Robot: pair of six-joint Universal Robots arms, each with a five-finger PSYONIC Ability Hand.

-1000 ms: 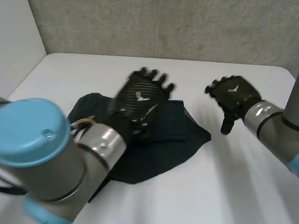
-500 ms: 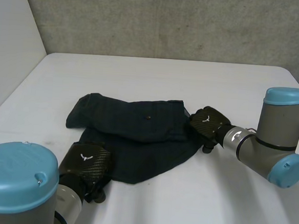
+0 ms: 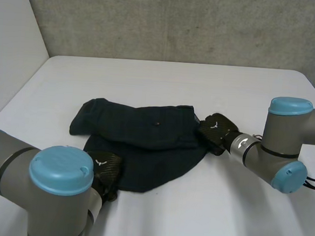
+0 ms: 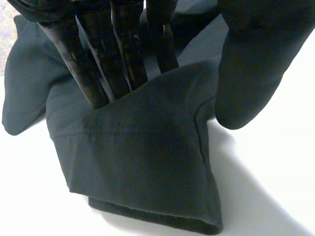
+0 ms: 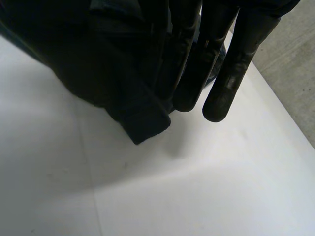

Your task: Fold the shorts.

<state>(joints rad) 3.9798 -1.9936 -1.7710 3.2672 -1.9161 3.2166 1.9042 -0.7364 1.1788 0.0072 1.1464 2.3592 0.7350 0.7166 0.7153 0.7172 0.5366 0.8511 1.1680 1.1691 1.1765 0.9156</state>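
Dark navy shorts (image 3: 145, 144) lie crumpled at the middle of a white table (image 3: 165, 78), with a robot hand at either end. The garment's long axis runs left to right across the head view. One band of cloth reaches from the left of centre to the right of centre. A second, rounder lobe sags below it toward the lower middle of the frame. A small pale dot (image 3: 156, 124), perhaps a button, shows on the upper band.

The left hand (image 3: 106, 166) sits at the lower-left corner of the shorts, in the lower left of the head view, just right of the blue-capped joint of the left arm (image 3: 58, 178). In the left wrist view its straight fingers (image 4: 125, 54) run down behind a fold of the shorts (image 4: 138, 162) that stands up off the table. The thumb (image 4: 251, 59) is set against the fold's edge on the near side, so the corner is pinched between them. The hem under the fold is doubled on itself.

The right hand (image 3: 217, 127) is at the right end of the shorts, right of centre in the head view, and touches the cloth's edge. The right arm (image 3: 277, 142) stretches away toward the right border. In the right wrist view a dark corner of the shorts (image 5: 113, 73) hangs just beside the right hand (image 5: 231, 73) over bare table. This hand has hold of the cloth.

A grey wall (image 3: 180, 22) closes the far side.
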